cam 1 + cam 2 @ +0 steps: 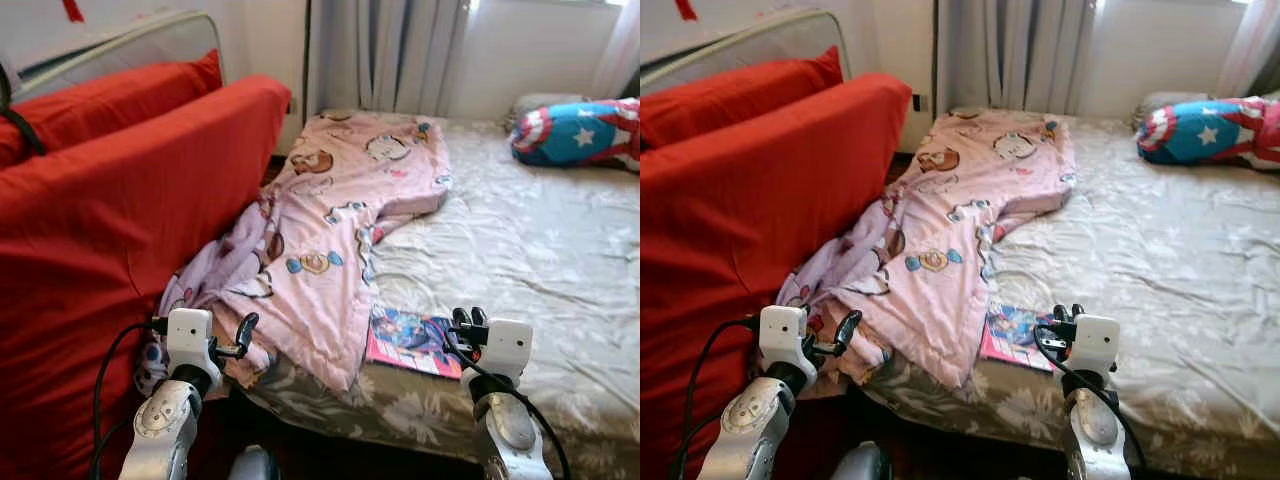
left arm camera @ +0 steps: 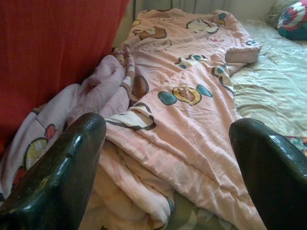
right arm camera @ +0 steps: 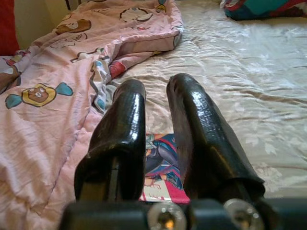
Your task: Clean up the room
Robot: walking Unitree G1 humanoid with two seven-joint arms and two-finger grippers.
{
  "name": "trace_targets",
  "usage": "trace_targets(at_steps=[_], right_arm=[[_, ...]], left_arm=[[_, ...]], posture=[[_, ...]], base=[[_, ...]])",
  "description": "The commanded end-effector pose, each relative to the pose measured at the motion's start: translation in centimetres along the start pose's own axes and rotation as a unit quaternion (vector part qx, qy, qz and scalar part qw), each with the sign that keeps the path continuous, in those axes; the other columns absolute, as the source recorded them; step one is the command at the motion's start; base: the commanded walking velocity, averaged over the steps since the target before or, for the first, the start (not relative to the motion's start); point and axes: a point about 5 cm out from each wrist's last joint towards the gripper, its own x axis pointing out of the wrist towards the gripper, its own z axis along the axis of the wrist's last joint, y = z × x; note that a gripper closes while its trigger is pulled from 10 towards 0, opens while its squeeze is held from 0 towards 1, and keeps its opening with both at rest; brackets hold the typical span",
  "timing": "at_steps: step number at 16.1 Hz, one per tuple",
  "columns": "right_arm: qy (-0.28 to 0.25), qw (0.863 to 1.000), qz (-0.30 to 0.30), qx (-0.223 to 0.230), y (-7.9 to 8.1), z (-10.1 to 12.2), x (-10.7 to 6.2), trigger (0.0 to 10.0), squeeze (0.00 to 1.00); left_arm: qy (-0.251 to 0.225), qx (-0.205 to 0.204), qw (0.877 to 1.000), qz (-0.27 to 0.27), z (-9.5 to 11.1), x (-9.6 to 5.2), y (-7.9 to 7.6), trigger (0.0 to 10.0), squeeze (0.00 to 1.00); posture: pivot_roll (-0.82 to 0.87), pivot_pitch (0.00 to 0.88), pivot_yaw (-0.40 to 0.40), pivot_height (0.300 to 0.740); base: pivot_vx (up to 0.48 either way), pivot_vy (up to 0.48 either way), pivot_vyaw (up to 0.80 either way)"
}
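- While both arms hang low at the foot of the bed (image 1: 560, 250), the pink blanket (image 1: 340, 210) lies crumpled along the bed's left side, its long axis running away from the robot toward the curtains (image 1: 385, 50).
- Left gripper (image 1: 243, 335): jaws spread wide, empty, just short of the blanket's near bunched end beside the red cushion (image 1: 110, 220); it looks the nearer arm.
- Right gripper (image 1: 470, 318): jaws almost closed, holding nothing, just before a comic book (image 1: 412, 340) at the blanket's right edge.
- Far corner: a star-patterned pillow (image 1: 580, 132).
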Motion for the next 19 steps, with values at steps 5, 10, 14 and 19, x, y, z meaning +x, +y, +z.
trace_targets(at_steps=[5, 10, 14, 19], right_arm=[[-0.001, 1.0, -0.001, 0.002, -0.02, -0.04, 0.02, 10.0, 0.0], [-0.008, 1.0, 0.006, 0.008, 0.37, 0.21, 0.24, 10.0, 0.0], [-0.005, 1.0, 0.008, 0.005, 0.4, 0.08, 0.29, 10.0, 0.0], [-0.002, 1.0, 0.013, -0.01, 0.48, -0.04, 0.25, 10.0, 0.0]], left_arm=[[0.004, 0.014, 1.0, -0.008, 0.24, 0.03, -0.05, 10.0, 0.0], [0.009, 0.022, 1.0, -0.014, 0.15, 0.14, -0.11, 10.0, 0.0], [0.007, 0.022, 1.0, -0.011, 0.28, 0.26, -0.06, 10.0, 0.0], [0.006, 0.022, 1.0, -0.012, 0.36, 0.33, -0.13, 10.0, 0.0]], posture=[[-0.03, 0.0, -0.013, 0.63], [-0.03, 0.0, -0.012, 0.63], [-0.04, 0.0, -0.009, 0.63], [-0.04, 0.0, -0.007, 0.63]], base=[[0.0, 0.0, 0.0], [0.0, 0.0, 0.0], [0.0, 0.0, 0.0], [0.0, 0.0, 0.09]])
